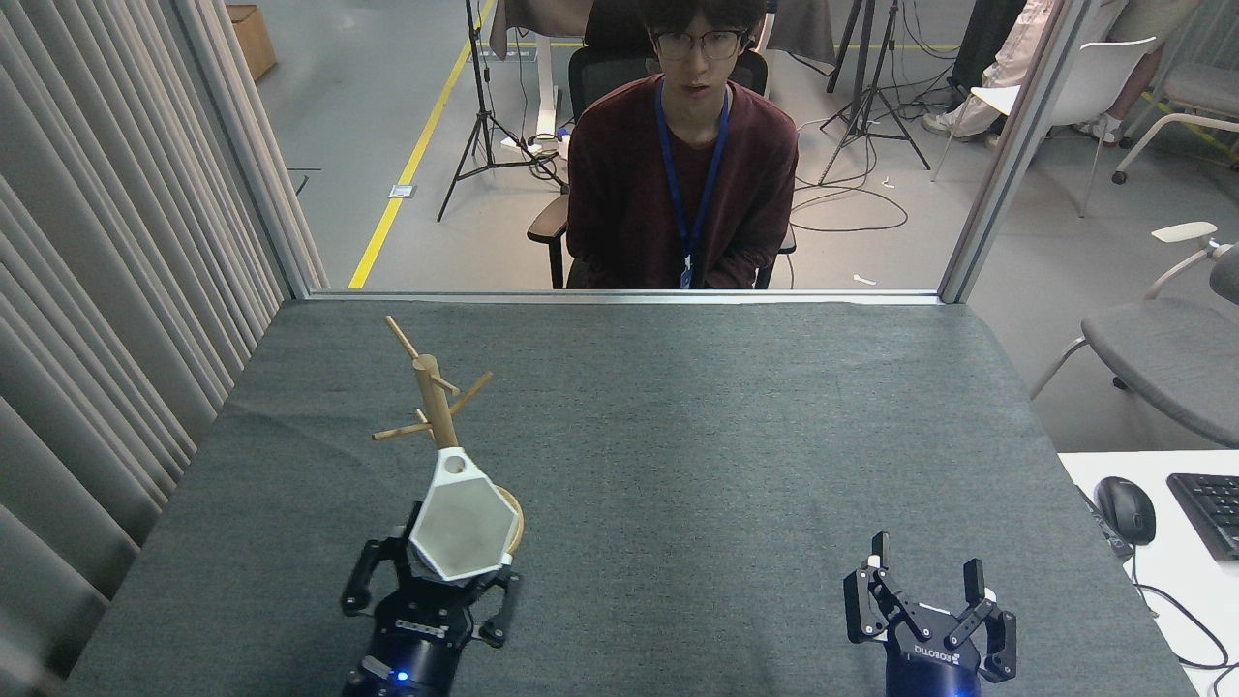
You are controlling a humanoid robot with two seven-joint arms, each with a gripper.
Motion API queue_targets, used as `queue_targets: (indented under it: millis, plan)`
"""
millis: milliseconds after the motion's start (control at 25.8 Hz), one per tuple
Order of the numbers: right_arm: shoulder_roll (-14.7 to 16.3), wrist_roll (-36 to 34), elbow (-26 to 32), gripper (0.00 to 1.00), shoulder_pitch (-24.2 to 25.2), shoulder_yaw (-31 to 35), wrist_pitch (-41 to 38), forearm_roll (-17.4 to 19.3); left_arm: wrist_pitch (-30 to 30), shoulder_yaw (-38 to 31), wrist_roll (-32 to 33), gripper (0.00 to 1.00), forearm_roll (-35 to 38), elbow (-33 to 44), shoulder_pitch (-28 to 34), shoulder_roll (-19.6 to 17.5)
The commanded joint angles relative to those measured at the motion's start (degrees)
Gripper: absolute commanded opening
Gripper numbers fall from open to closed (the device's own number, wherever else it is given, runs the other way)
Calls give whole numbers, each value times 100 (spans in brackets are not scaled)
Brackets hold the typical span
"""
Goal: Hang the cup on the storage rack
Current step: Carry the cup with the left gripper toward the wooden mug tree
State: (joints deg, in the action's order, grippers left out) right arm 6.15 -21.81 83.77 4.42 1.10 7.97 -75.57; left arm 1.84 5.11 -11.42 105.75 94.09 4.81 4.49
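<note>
Grey felt covers the worktop (678, 426), and near its left side stands the storage rack (433, 407), a light wooden mug tree with an upright round post and several slanted pegs. Only a thin arc of its round disc base shows, because the cup hides the rest from the head view.

The cup (463, 528) is white and faceted, with a hexagonal rim that faces the camera, and a small tab pierced by a round hole points up and away towards the post. It is held off the worktop in front of the lower part of the rack, its tab overlapping the post in the picture; whether the tab touches the wood I cannot tell. No peg passes through the hole.

The left gripper (431, 586), black with a blue light on its body, comes up from the bottom edge and is clamped on the cup, with its dark fingers (360, 586) showing on either side below the rim.

The right gripper (927, 590) stands well apart at the lower right of the worktop, holding nothing, with its two fingers spread wide and pointing up.

Beyond the far edge of the worktop a person (682, 165) in a dark red top with a blue lanyard sits in a chair facing the robot. A white desk at the right edge carries a black mouse (1126, 510) and part of a keyboard (1210, 513).
</note>
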Motion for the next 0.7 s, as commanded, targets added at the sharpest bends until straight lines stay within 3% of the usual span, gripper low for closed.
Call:
queue_targets:
  millis: [0,233,659]
  plan:
    - [26,1,-19,98,-20,-5,-15,-20,449,-810,9,54,517,-93,-67,43]
    - [9,1,-10,98,-38,-14,-15,-28,598,-1574,9,54,1343,-717,-691,131]
    - [44,1,-19,98,-38,-5,-103,-20,607,-1372,-44,51,2372,-1068,-920,175]
